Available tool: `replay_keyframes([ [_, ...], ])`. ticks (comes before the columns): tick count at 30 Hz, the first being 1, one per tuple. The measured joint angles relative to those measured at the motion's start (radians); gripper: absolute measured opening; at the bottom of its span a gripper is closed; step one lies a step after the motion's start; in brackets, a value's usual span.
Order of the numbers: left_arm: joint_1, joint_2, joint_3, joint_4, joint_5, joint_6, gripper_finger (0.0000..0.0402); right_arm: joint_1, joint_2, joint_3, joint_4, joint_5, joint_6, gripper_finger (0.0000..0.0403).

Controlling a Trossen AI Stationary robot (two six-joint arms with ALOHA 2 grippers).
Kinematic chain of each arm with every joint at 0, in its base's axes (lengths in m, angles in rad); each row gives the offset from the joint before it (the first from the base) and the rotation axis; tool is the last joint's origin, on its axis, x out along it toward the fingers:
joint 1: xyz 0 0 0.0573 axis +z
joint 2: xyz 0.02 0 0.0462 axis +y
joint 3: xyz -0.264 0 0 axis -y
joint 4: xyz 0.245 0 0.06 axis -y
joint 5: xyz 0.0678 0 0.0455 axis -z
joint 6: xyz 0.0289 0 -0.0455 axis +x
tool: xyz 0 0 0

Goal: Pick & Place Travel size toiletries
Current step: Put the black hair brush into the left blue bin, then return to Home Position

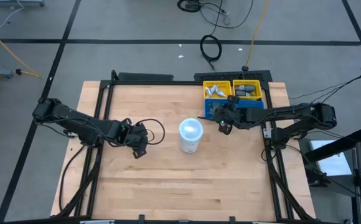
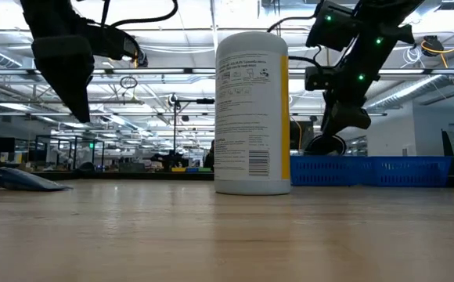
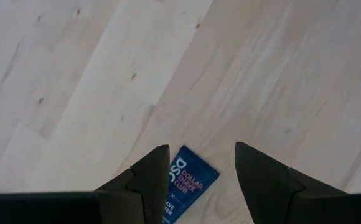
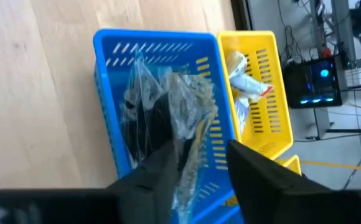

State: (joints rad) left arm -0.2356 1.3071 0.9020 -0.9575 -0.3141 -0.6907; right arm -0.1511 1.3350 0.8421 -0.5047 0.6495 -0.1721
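Note:
My right gripper [image 1: 223, 127] [image 4: 199, 163] hangs over the near left corner of the blue bin [image 1: 250, 116], partly open around a clear-wrapped dark disc [image 4: 152, 121] [image 2: 325, 145]. My left gripper [image 1: 137, 149] [image 3: 202, 155] is open, pointing down, well above the table [image 2: 81, 110]. Under it a flat blue sachet [image 3: 190, 180] [image 2: 25, 181] lies on the wood, untouched. White tubes [image 4: 246, 79] [image 1: 214, 91] lie in one yellow bin [image 1: 218, 82], dark grey bottles [image 1: 248, 91] in the other. My right gripper is releasing the crinkled clear wrap [image 4: 190, 146] of the disc between its two fingers, coming from above. The dark disc [image 2: 325, 145] hangs below the fingertips, lifted clear just above the blue bin's rim [image 2: 368, 160]. How many layers of wrap it has, I cannot tell.
A tall white tub [image 1: 190, 135] [image 2: 250, 110] with a pale blue lid stands upright mid-table between the two arms. The bins sit at the table's far right corner. Bare wood stretches across the near half of the table [image 1: 180, 186].

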Motion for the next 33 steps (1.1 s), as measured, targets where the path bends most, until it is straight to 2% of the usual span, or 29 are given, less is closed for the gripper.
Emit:
replay_keyframes([
  [8, 0.000, 0.000, 0.000, -0.038, 0.000, -0.002, 0.0182, 0.000, -0.005, 0.000, 0.032, 0.003, 0.001, 0.0227],
  [13, 0.000, 0.000, 0.000, -0.044, 0.000, -0.002, 0.0182, 0.000, -0.040, 0.000, 0.102, 0.003, -0.002, 0.0263],
  [18, 0.000, 0.000, 0.000, -0.043, -0.001, -0.013, 0.0182, 0.000, -0.106, 0.000, 0.197, 0.003, -0.028, 0.0274],
  [26, 0.000, 0.000, 0.000, -0.048, 0.003, -0.006, 0.0182, 0.024, -0.199, 0.000, 0.213, -0.001, 0.005, 0.0269],
  [33, 0.000, 0.003, -0.005, -0.107, 0.114, 0.034, 0.0182, 0.073, -0.248, 0.000, 0.233, -0.004, 0.006, 0.0268],
])
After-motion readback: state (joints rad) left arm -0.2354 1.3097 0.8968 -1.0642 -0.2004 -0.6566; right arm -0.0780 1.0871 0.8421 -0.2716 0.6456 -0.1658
